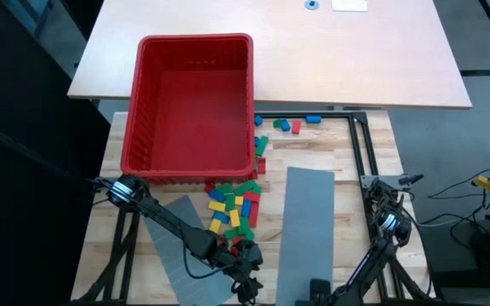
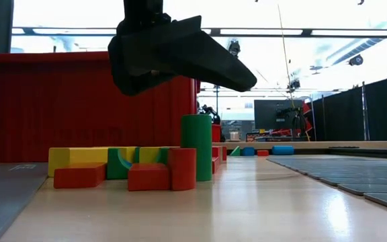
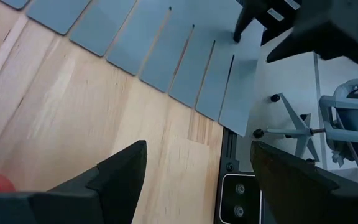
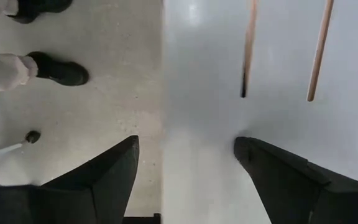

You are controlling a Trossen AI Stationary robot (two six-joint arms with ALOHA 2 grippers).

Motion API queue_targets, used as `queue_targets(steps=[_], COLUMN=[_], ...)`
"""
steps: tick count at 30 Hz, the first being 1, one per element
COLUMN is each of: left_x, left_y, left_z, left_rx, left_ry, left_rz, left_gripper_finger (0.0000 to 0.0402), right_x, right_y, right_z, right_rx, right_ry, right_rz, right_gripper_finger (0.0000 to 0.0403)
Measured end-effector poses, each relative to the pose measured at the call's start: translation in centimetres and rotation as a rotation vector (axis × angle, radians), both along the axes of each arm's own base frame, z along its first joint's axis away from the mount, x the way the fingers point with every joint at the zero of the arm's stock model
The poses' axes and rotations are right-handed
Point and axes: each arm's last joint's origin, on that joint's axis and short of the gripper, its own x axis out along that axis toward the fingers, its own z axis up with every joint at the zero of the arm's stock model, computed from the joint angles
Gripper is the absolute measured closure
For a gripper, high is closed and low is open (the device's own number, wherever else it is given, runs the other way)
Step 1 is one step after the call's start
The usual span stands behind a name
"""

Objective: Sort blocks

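A wooden bench point(image 1: 330, 157) seen from above. A big red bin point(image 1: 191, 106) sits at its far left. Most of the blocks point(image 1: 235, 206), in red, green, blue and yellow, lie heaped on the wood just in front of the bin; a few more point(image 1: 289, 124) lie scattered beside its right wall. Two grey slotted panels point(image 1: 306, 221) lie flat, one on each side of the heap. The left tool point(image 1: 247, 270) hangs over the bench's near edge, just short of the heap, its fingers point(image 3: 120, 171) spread and holding nothing. The right tool point(image 4: 188, 165) waits at the bench's near edge, over the near end of the right grey panel, fingers spread.
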Motion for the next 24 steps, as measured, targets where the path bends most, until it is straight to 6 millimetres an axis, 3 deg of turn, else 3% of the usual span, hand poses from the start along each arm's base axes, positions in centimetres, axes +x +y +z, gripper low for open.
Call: queue_targets(steps=[4, 14, 24], left_x=[0.0, 0.0, 0.0], left_y=[0.0, 0.1, 0.1], left_z=[0.0, 0.0, 0.0], left_rx=[0.0, 0.008, 0.01], left_ry=[0.0, -0.003, 0.0], left_rz=[0.001, 0.015, 0.017], left_gripper_finger=[0.0127, 0.0127, 0.0127], right_x=[0.2, 0.5, 1.0], right_y=[0.3, 1.8, 2.4], right_z=[0.8, -0.4, -1.9], right_rx=[0.017, 0.028, -0.14], right_ry=[-0.021, -0.007, 0.09], right_rz=[0.007, 0.05, 0.075], right_gripper_finger=[0.0126, 0.012, 0.0115])
